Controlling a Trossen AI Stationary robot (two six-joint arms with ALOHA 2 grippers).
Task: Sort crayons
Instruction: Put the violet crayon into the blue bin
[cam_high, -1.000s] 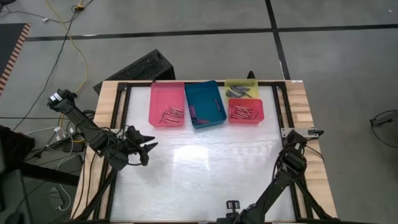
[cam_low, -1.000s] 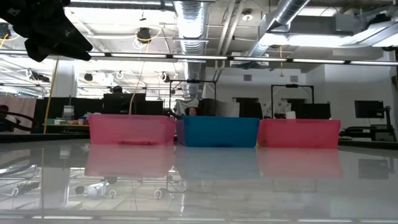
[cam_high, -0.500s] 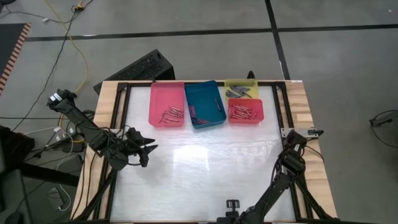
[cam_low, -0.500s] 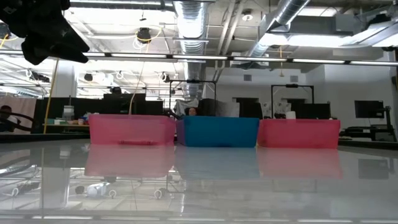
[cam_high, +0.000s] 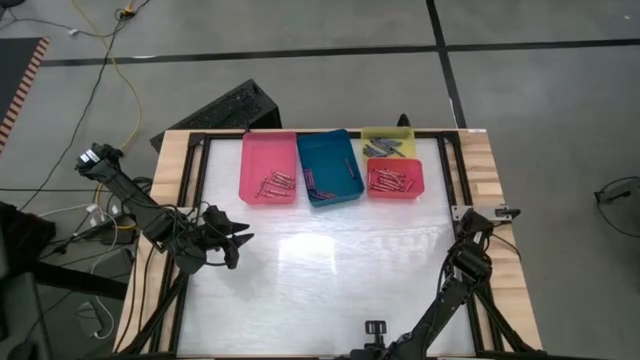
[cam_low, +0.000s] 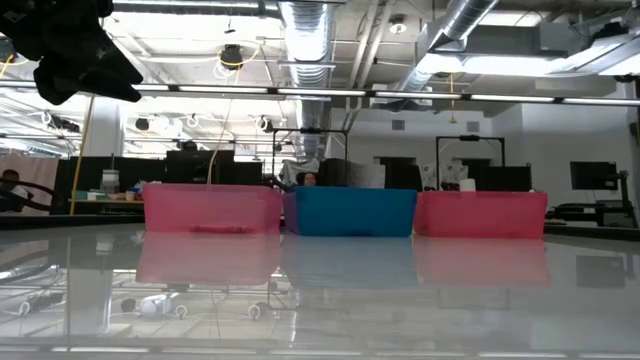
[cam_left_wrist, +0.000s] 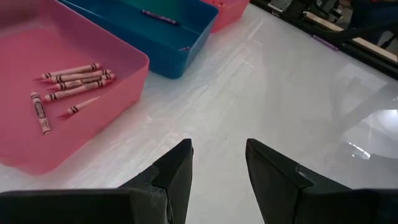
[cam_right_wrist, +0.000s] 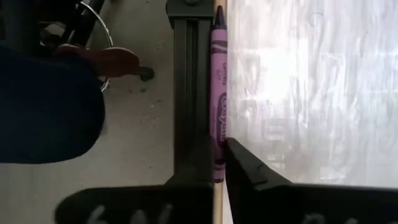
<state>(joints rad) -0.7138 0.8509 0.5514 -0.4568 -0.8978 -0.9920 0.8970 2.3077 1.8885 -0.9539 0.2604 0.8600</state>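
From above, the white table (cam_high: 330, 270) carries four trays in a row along its far edge: a pink tray (cam_high: 268, 166) with a small cluster of crayons (cam_high: 276, 183) near its front, a teal tray (cam_high: 329, 166) with several crayons at its near left corner and one more at its right side, a yellow tray (cam_high: 388, 142) holding grey sticks, and just in front of it a red tray (cam_high: 395, 179) with a spread of reddish sticks. The left gripper (cam_high: 238, 241) hovers over the table's left side, well apart from the trays, its fingers spread; the right gripper (cam_high: 478, 217) reaches down to the table's near edge, right of the middle, over the black frame rail. At table height, the pink, teal and red trays stand side by side across the middle, and the left gripper (cam_low: 75, 55) shows as a dark shape high in the upper left corner. The left wrist camera looks past two parted fingers (cam_left_wrist: 174, 171) with nothing between them, toward the pink tray (cam_left_wrist: 93, 87) where six crayons lie on the floor, the teal one just beside it. The right wrist camera shows a purple crayon (cam_right_wrist: 218, 93) lying along the black frame rail (cam_right_wrist: 189, 87) at the table's edge; two dark fingers are seen, one on each side of its near end, and whether this pincer grips it cannot be told
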